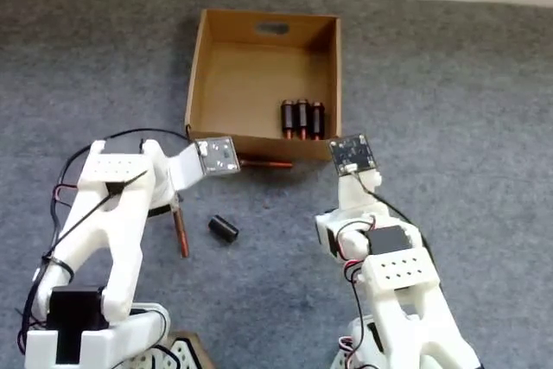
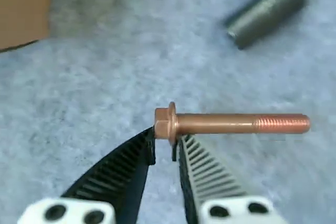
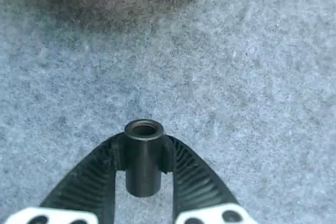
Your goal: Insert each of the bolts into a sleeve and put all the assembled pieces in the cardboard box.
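Left gripper (image 2: 167, 142): jaws pinched on the head flange of a copper bolt (image 2: 231, 124). The shank sticks out sideways and the threaded end is free. Gripped by the head, I judge, so the full shank can enter a bore. In the high view this bolt hangs level under the left arm, tip away from the cardboard box (image 1: 197, 66).

Just outside the front wall of the cardboard box, a second bolt (image 1: 181, 231) lies on the grey table (image 1: 484, 84), untouched. Near it but apart, a loose sleeve (image 1: 223, 229) lies on its side. Probably the last pair waiting to be joined.

Inside the box, three assembled pieces (image 1: 302, 118) sit side by side against the front wall, toward the right corner.

Right gripper (image 3: 143, 150): jaws clamped across the barrel of a black sleeve (image 3: 142, 174), open bore facing away from the wrist. Holding it by the barrel leaves both ends clear, which suits receiving a bolt. The second bolt's threaded tip sits beyond the sleeve mouth, beside the box corner, well apart from it.

Judgement: mating not yet begun. The bore seems to point across the bolt rather than along it, so the axes need lining up first. The risk is the thread catching on the sleeve rim.
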You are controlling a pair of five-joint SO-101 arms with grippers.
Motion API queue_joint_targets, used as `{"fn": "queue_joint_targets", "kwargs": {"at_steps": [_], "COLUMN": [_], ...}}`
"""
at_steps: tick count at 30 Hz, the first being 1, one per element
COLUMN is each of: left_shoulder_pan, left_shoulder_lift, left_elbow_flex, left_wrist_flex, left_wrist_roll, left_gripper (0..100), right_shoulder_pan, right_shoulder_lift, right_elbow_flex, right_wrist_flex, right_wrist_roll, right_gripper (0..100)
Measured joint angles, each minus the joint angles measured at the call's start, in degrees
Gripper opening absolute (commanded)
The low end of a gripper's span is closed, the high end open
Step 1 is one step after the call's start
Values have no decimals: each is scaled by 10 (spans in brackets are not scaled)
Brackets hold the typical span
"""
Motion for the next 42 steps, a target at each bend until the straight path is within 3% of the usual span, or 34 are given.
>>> {"fn": "queue_joint_targets", "kwargs": {"at_steps": [4, 11, 20, 23, 29, 35, 42], "left_shoulder_pan": [0, 0, 30, 31, 31, 33, 33], "left_shoulder_lift": [-1, -7, -7, -8, -8, -8, -8], "left_elbow_flex": [24, 13, 1, 12, 50, 87, 99], "left_wrist_flex": [-65, -89, -34, -33, -35, -93, -130], "left_wrist_roll": [73, 191, 562, 649, 682, 685, 686], "left_gripper": [264, 226, 224, 224, 212, 40, 31], "right_shoulder_pan": [0, 0, 0, 0, 0, 0, 0], "right_shoulder_lift": [0, 0, 0, 0, 0, 0, 0], "right_elbow_flex": [0, 0, 0, 1, 2, 2, 2], "right_wrist_flex": [0, 0, 0, 0, 0, 0, 0], "right_wrist_roll": [0, 0, 0, 0, 0, 0, 0], "right_gripper": [6, 6, 6, 6, 6, 6, 6]}}
